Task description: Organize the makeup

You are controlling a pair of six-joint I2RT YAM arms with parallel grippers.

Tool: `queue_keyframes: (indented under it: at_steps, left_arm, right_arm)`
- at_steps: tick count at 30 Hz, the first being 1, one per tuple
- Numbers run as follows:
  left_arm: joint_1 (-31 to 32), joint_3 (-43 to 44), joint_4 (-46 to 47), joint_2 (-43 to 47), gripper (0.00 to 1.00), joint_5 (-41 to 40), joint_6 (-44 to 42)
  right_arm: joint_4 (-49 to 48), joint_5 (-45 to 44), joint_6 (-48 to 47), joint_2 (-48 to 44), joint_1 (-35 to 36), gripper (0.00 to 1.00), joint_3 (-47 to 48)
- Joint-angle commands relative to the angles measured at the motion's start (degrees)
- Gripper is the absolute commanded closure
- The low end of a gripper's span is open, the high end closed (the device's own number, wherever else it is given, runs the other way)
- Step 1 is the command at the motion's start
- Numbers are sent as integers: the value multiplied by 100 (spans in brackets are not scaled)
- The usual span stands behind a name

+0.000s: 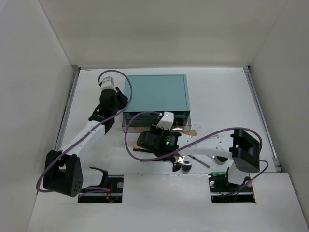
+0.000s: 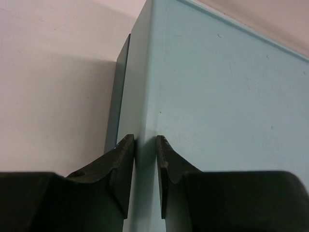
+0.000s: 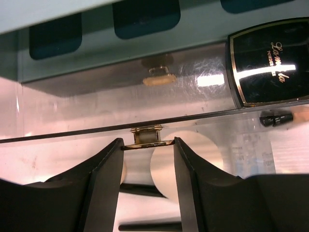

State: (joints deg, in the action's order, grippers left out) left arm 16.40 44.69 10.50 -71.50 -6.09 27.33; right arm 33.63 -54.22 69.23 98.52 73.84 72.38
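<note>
The teal drawer box (image 1: 157, 92) stands at the middle back; its side fills the left wrist view (image 2: 217, 96). My left gripper (image 1: 115, 107) is at its front left corner, its jaws nearly closed around the corner edge (image 2: 146, 142). My right gripper (image 1: 166, 126) is shut on the gold knob (image 3: 146, 135) of the clear drawer front (image 3: 87, 116). Through the clear front I see a black palette with gold script (image 3: 268, 63), a round cream puff (image 3: 193, 164) and dark brush handles (image 3: 145, 226). A black jar (image 1: 186, 166) and a thin dark pencil (image 1: 199, 161) lie on the table under my right arm.
A tan piece (image 1: 192, 130) lies at the drawer's right front corner. A white round thing (image 1: 221, 159) shows partly under my right forearm. White walls close in the table on three sides. The arm bases and cables take up the near edge.
</note>
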Motion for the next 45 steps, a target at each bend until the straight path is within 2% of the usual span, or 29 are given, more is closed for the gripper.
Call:
queue_keyframes:
  at_steps: [1,9,11,15,18,19,22,23,25,26,27,31,35,40,45]
  left_arm:
    - [69,-83,-567,-434,97,46,18]
    - [51,347,-540,-944,98,-15,18]
    - [60,435,-532,-1075,98,-15,18]
    - [86,462,-567,-1050,98,-15,18]
    - [69,366,-593,-726,91,-15,18]
    - [52,348,-611,-585,87,-15,9]
    - [16,409,-777,-155,66,-15,-9]
    - [-1,479,-865,-23,55,-15,-17]
    - [-10,628,-1041,241,17,-15,-44]
    - [-19,690,-1102,347,3,-15,-44]
    - [-10,769,-1173,470,0,-15,-44]
    - [69,1085,-1594,918,0,-295,-26]
    - [270,1341,-2130,1243,0,-630,-35]
    - [867,938,-2465,1884,0,-902,18]
    - [1509,620,-2921,2483,0,-1403,44]
  right_arm:
    - [364,605,126,-175,249,70,110]
    - [311,982,-717,-790,249,32,-66]
    - [294,1246,-911,-965,249,26,-171]
    - [329,1720,-903,-1431,450,23,-618]
    - [504,2142,-500,-1896,521,23,-1224]
    - [583,2265,-307,-2046,530,23,-1461]
    - [829,2512,116,-2354,530,26,-2024]
    - [951,2573,221,-2407,530,26,-2157]
    - [1250,2644,406,-2460,600,26,-2289]
    - [1434,2627,511,-2469,644,26,-2316]
    - [1610,2609,643,-2487,679,25,-2342]
    - [2060,2565,960,-2566,723,19,-2561]
    - [2008,2600,1031,-2767,706,14,-2825]
    - [1429,2662,979,-3128,557,14,-3300]
    - [454,2960,452,-3146,249,19,-3643]
